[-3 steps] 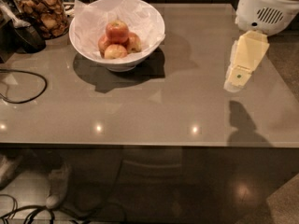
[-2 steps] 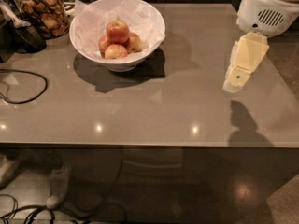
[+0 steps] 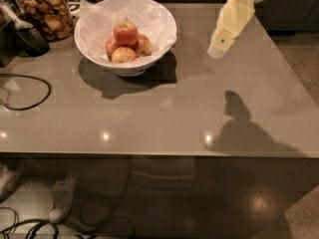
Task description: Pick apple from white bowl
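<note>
The white bowl [image 3: 97, 45], lined with crumpled white paper, stands at the back left of the grey table. Several apples are piled in it. The reddest apple [image 3: 125, 33] sits on top of the pile, with paler yellow-pink apples [image 3: 123, 55] below and beside it. My gripper [image 3: 220, 48] is pale yellow and hangs above the table at the back right, well to the right of the bowl and apart from it. Its tip points down and to the left.
A glass jar of brown snacks [image 3: 46, 11] stands behind the bowl at the far left. A dark object [image 3: 31, 38] and a black cable loop [image 3: 25, 91] lie at the left edge. The table's front edge [image 3: 149, 154] runs across the lower middle.
The view has not shifted, so the bowl and table sit in the same place in the picture. My gripper has moved left and up toward the bowl's side of the table.
</note>
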Robot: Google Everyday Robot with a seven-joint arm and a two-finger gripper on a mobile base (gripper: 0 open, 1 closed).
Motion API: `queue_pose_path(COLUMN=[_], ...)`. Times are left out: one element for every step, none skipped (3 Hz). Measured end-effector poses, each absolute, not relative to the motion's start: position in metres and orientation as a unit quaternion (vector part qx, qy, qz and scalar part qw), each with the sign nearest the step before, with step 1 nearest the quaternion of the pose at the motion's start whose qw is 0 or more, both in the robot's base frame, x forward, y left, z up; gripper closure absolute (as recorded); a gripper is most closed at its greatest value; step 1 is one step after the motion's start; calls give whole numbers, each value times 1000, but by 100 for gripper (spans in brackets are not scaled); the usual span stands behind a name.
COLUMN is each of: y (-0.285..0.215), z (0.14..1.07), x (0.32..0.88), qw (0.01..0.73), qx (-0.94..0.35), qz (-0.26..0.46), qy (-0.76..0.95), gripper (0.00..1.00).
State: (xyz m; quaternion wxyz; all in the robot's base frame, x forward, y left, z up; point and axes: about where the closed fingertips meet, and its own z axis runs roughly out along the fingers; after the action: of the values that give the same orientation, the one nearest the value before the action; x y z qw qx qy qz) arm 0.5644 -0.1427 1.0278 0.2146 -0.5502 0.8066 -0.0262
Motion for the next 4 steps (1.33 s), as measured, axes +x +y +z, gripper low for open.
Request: queue_pose_path(y=[-119, -115, -112, -91], z=[1047, 1051, 1039, 1039], x=[587, 590, 601, 626], qw=[234, 244, 272, 319], qx=[-571, -571, -548, -535], qz=[-37, -38, 0, 60], qy=[786, 783, 791, 780], gripper=[0, 0, 0, 0])
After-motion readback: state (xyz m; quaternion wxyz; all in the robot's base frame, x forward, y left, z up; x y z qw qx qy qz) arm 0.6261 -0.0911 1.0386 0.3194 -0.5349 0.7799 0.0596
